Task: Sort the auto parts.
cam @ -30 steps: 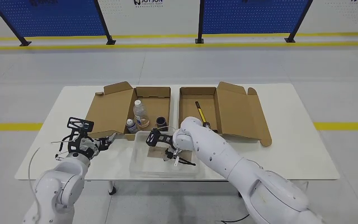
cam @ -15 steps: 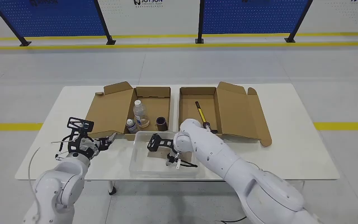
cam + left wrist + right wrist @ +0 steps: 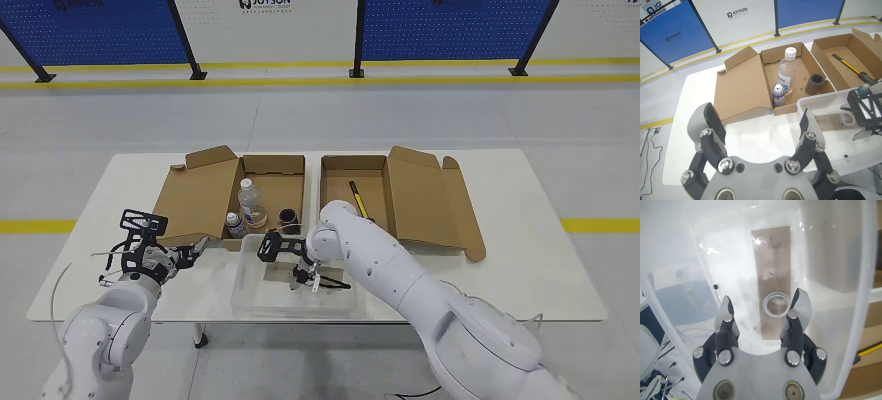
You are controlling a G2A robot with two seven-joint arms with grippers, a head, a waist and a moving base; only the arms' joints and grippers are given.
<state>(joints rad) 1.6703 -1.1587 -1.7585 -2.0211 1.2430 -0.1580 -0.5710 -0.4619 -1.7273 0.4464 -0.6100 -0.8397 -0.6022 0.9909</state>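
A small metal ring (image 3: 775, 305) lies on a brown patch on the floor of a clear plastic bin (image 3: 243, 292) at the table's front centre. My right gripper (image 3: 762, 295) hangs open inside the bin just above the ring, which sits between the fingers, close to one fingertip (image 3: 799, 294). The left wrist view has the same ring (image 3: 847, 118) under the right gripper (image 3: 851, 122). My left gripper (image 3: 757, 111) is open and empty over the table, left of the bin; the top view places it (image 3: 195, 248) near the front left.
Behind the bin stand two open cardboard boxes. The left box (image 3: 268, 165) holds a water bottle (image 3: 788, 72), a spray can (image 3: 779, 94) and a black cylinder (image 3: 814, 83). The right box (image 3: 352, 168) holds a yellow caliper (image 3: 849, 66). The boxes' flaps spread outward on both sides.
Inside the bin, the right gripper moved slightly toward the front, then shifted slightly back and to the left. The left arm has stayed put.
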